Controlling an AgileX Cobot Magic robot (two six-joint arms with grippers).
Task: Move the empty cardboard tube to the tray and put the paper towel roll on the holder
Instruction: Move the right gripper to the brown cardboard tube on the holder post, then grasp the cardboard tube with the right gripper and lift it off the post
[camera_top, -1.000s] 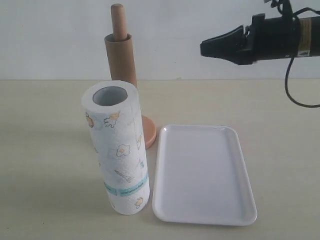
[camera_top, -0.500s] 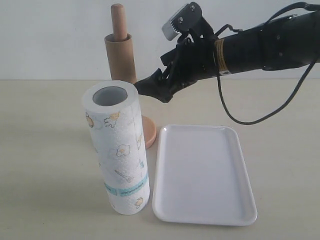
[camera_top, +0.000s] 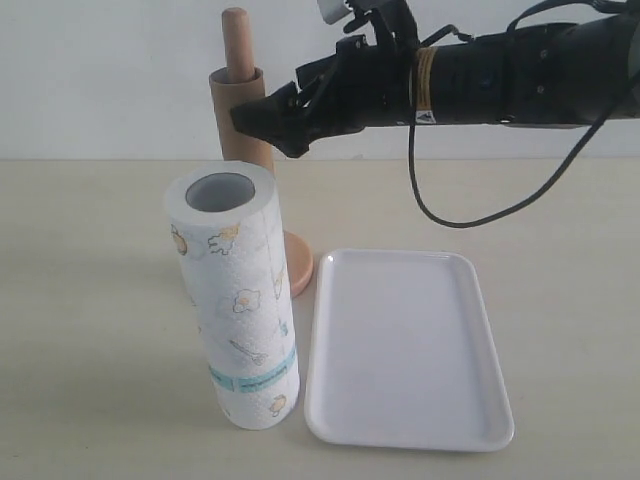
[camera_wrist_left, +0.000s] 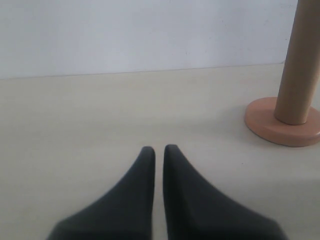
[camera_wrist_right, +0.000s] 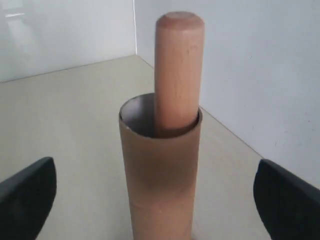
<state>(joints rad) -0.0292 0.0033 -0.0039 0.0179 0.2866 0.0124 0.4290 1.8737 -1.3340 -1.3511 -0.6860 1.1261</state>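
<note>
The empty cardboard tube (camera_top: 241, 117) stands sleeved over the holder's pole (camera_top: 235, 38), whose rounded top sticks out above it. The holder's disc base (camera_top: 299, 263) shows behind the paper towel roll (camera_top: 237, 300), which stands upright on the table left of the white tray (camera_top: 405, 345). My right gripper (camera_top: 268, 122) is open at the tube's upper part. In the right wrist view the tube (camera_wrist_right: 161, 172) and pole (camera_wrist_right: 178, 70) sit between the wide-apart fingers (camera_wrist_right: 27, 195), untouched. My left gripper (camera_wrist_left: 159, 150) is shut and empty, low over the table, with the holder base (camera_wrist_left: 265, 127) off to one side.
The right arm and its looping black cable (camera_top: 470, 215) hang above the tray's far end. A white wall stands close behind the holder. Bare table lies left of the roll and right of the tray.
The right arm has swung in from the upper right, dipped near the roll's top, then risen leftward to the tube's upper part. The roll, tray and holder have stayed still.
</note>
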